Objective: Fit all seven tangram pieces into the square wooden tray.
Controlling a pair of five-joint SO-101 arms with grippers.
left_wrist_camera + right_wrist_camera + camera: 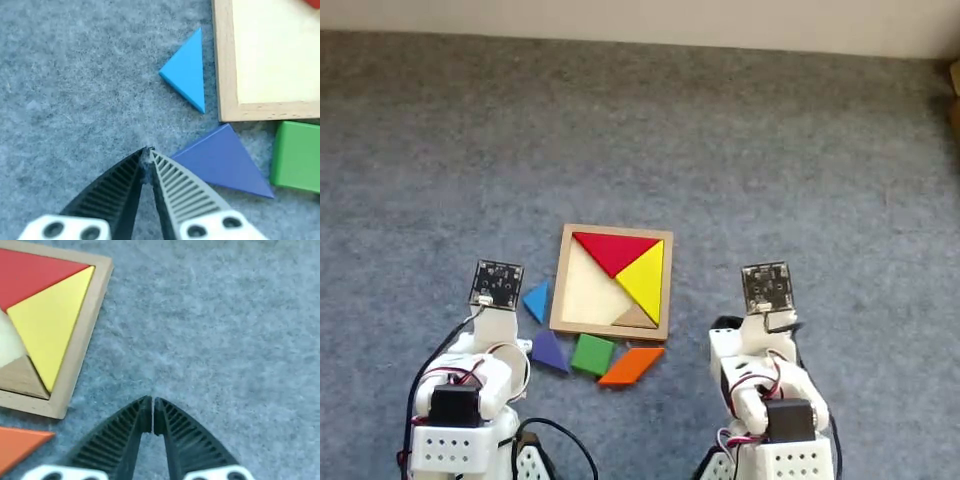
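Centrally, the square wooden tray [620, 231] holds a red triangle [612, 250], a yellow triangle [645, 280] and a tan triangle [636, 318]. Just outside it, on the grey carpet [720, 130], lie a light blue triangle [187, 72], a dark blue triangle [222, 160], a green square [297, 156] and an orange parallelogram [631, 365]. The left gripper [148, 150] and the right gripper [152, 401] are clenched and empty.

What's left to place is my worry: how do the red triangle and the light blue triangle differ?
The red triangle sits inside the wooden tray; the light blue triangle lies outside it on the carpet. The red triangle is clearly larger than the light blue triangle. Both lie flat.
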